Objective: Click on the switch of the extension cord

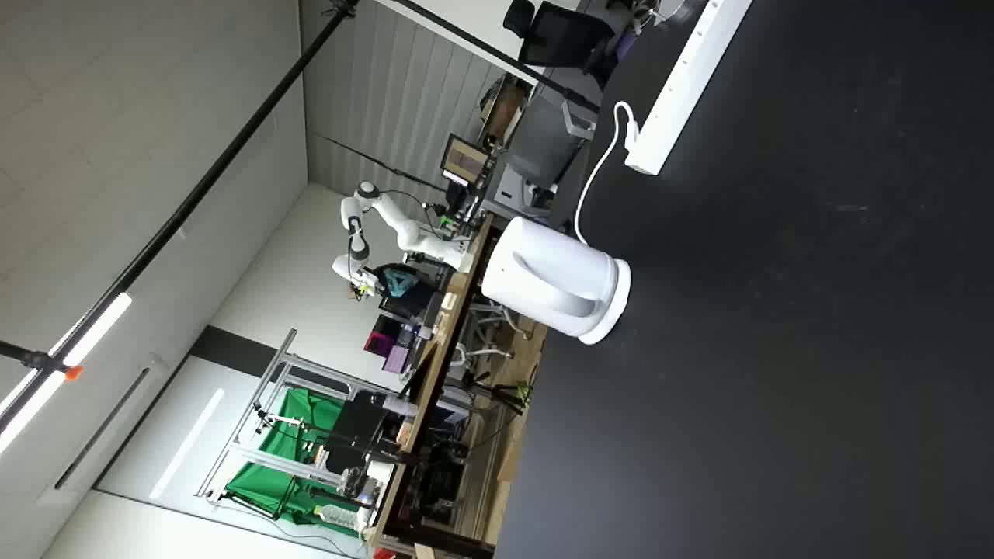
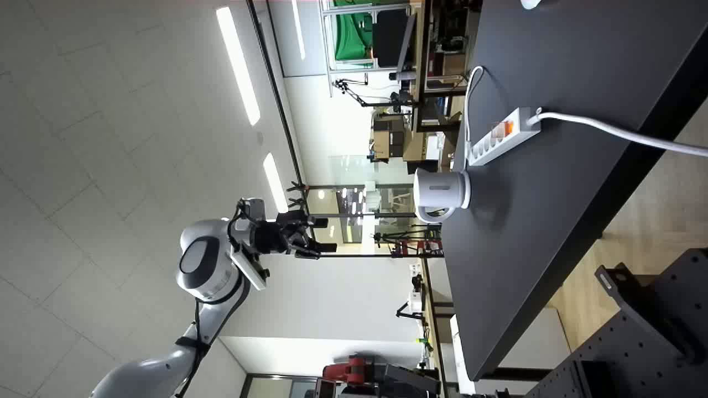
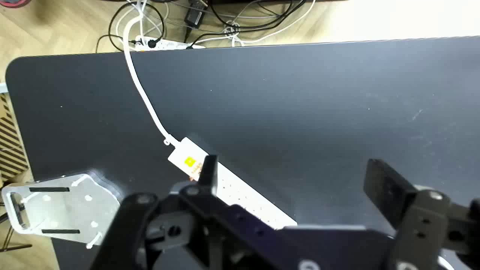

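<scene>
The extension cord (image 3: 243,191) and kettle (image 1: 557,272) looked like smooth plastic, the surface (image 3: 300,112) smooth and matt. At the wrist view's lower left, a plate (image 3: 67,210) looked metallic.

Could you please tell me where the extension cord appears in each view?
In an exterior view: extension cord at upper right, cut off.
In an exterior view: extension cord right of centre, upper half.
Wrist view: extension cord below centre, partly behind the gripper.
Shared landmark: the dark table.

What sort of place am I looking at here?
Probably a robotics lab: in an exterior view, another white robot arm stands at a far workbench, a computer monitor shows, and green cloth hangs by a metal frame.
</scene>
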Controlling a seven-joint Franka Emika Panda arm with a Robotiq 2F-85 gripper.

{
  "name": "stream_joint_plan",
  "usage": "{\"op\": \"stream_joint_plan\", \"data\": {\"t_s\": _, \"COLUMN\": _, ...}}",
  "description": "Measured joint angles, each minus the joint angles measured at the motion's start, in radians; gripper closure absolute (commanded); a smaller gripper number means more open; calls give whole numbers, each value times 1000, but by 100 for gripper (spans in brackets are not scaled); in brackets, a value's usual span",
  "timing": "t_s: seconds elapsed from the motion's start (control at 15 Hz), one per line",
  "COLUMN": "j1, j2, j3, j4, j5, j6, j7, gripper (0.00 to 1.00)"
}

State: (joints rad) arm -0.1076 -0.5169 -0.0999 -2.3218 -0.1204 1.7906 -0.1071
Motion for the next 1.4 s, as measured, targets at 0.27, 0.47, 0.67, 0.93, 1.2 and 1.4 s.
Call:
{"op": "stream_joint_plan", "data": {"t_s": 0.27, "j1": 0, "j2": -1, "j3": 0, "j4": 1, "j5": 0, "j6": 3, "j7": 0, "gripper": 0}}
{"op": "stream_joint_plan", "data": {"t_s": 0.47, "j1": 0, "j2": -1, "j3": 0, "j4": 1, "j5": 0, "j6": 3, "j7": 0, "gripper": 0}}
{"op": "stream_joint_plan", "data": {"t_s": 0.67, "j1": 0, "j2": -1, "j3": 0, "j4": 1, "j5": 0, "j6": 3, "j7": 0, "gripper": 0}}
{"op": "stream_joint_plan", "data": {"t_s": 0.93, "j1": -1, "j2": 8, "j3": -3, "j4": -1, "j5": 2, "j6": 36, "j7": 2, "gripper": 0}}
{"op": "stream_joint_plan", "data": {"t_s": 1.2, "j1": -15, "j2": 89, "j3": -34, "j4": 0, "j5": 15, "j6": 226, "j7": 12, "gripper": 0}}
{"op": "stream_joint_plan", "data": {"t_s": 1.4, "j1": -39, "j2": 195, "j3": -65, "j4": 8, "j5": 26, "j6": 413, "j7": 13, "gripper": 34}}
